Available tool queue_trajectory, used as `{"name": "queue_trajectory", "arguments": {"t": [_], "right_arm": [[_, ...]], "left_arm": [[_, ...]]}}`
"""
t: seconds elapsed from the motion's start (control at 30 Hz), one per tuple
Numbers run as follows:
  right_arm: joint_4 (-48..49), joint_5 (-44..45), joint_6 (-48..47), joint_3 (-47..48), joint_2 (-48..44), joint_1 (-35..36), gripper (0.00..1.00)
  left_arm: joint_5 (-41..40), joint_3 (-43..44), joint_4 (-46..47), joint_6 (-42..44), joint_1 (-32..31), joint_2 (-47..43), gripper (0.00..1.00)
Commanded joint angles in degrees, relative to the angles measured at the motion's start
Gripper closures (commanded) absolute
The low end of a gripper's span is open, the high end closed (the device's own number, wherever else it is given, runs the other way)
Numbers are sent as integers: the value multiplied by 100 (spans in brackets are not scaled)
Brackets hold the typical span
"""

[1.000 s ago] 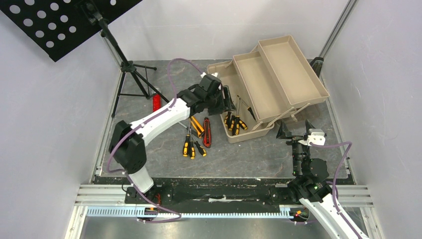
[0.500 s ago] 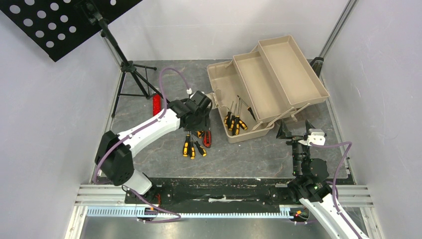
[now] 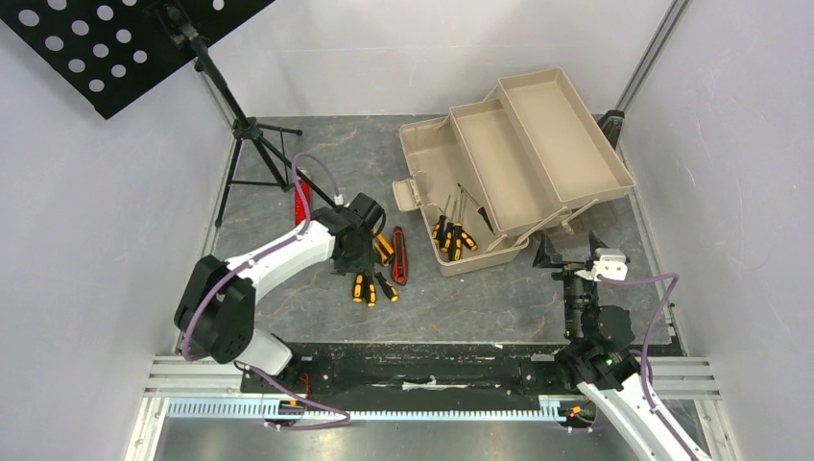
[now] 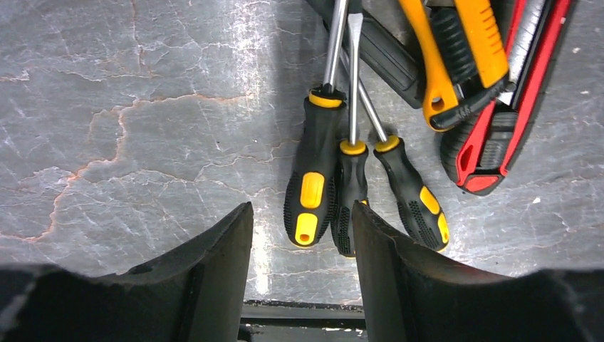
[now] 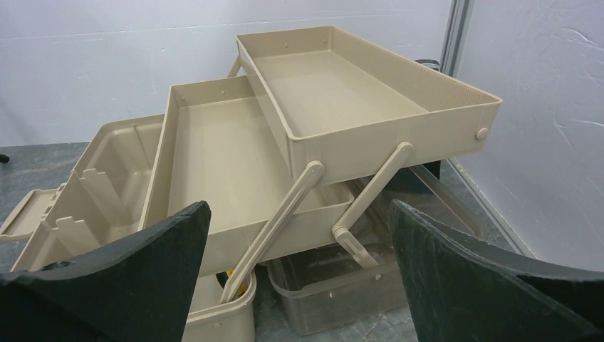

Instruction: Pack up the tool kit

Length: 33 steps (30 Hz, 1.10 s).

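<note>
The tan toolbox (image 3: 480, 261) stands open at the back right, its two trays folded out; several yellow-and-black screwdrivers (image 3: 450, 236) lie in its bottom. Three more screwdrivers (image 3: 371, 286) lie on the table beside an orange knife (image 3: 383, 247) and a red knife (image 3: 399, 256). My left gripper (image 3: 357, 257) hovers open and empty over them. In the left wrist view its jaws (image 4: 300, 222) straddle the handle end of the leftmost screwdriver (image 4: 312, 187), with the orange knife (image 4: 456, 57) and the red knife (image 4: 507, 107) beyond. My right gripper (image 3: 566, 252) is open and empty, facing the toolbox (image 5: 384, 142).
A black tripod music stand (image 3: 245, 130) stands at the back left. A plain red bar (image 3: 302, 202) lies near its foot. A clear plastic tub (image 5: 370, 285) sits under the toolbox trays. White walls close in on both sides.
My left arm has pulled back from over the toolbox toward the near left and now hangs over the loose screwdrivers on the table. The right arm has not moved.
</note>
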Motion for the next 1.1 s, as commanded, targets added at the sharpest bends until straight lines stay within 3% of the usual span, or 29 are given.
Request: {"name": "queue_trajectory", "arguments": {"t": [0.0,0.63,0.83,1.07], "right_arm": [[215,122,-34,-6,-218,34,2],[208,141,-53,-2,-213,33,2],[204,149,-49,-1,-218,34,2],[214,137,-56,-2,-222,28,2]], "left_arm": [[203,-97,378,242,103,217,41],[678,-809,995,385,907,401,49],[940,-779,1123,475,907,552,66],[1305,-775,1239,717,907,-86,80]]}}
